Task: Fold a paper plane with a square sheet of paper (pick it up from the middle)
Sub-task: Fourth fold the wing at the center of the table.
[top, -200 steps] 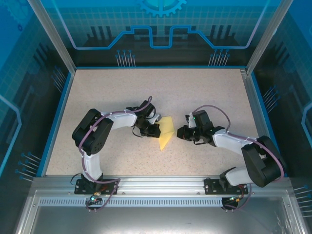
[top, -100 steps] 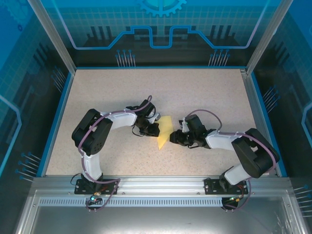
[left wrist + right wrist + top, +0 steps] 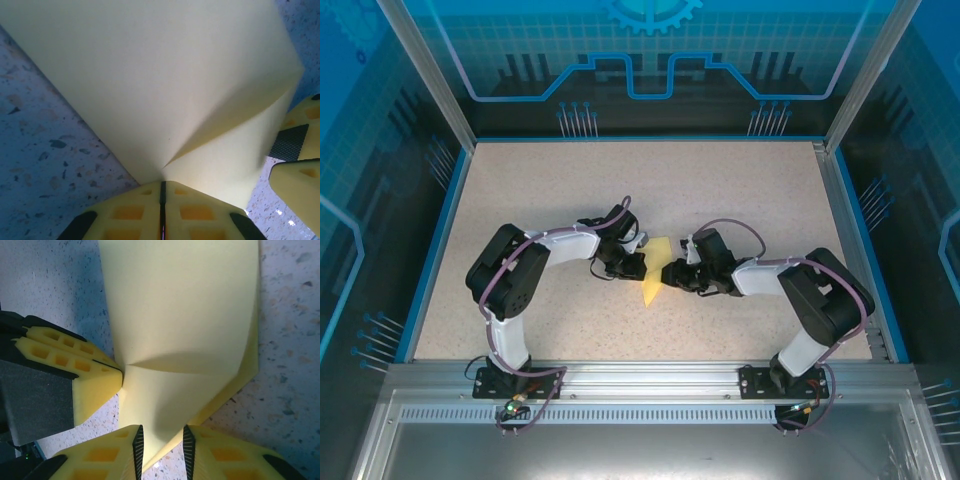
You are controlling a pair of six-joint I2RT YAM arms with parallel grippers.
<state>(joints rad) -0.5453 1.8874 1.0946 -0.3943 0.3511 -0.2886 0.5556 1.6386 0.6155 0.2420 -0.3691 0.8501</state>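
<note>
The square sheet of paper is yellow and folded, with a raised crease, and lies mid-table between both grippers. My left gripper is shut on the sheet's left edge; in the left wrist view its jaws meet in a thin line where the paper enters them. My right gripper stands open at the sheet's right side. In the right wrist view its jaws stand apart on either side of a pointed corner of the paper, with a gap around it. The left gripper's fingers pinch the opposite edge.
The speckled tabletop has a blue rim and aluminium posts at the corners. The right gripper's fingers show at the right edge of the left wrist view. Both arm bases sit on the metal rail at the near edge.
My right arm has edged a little to the left until its jaws reach the paper's right corner. The left gripper has kept its hold, and the paper has barely shifted.
</note>
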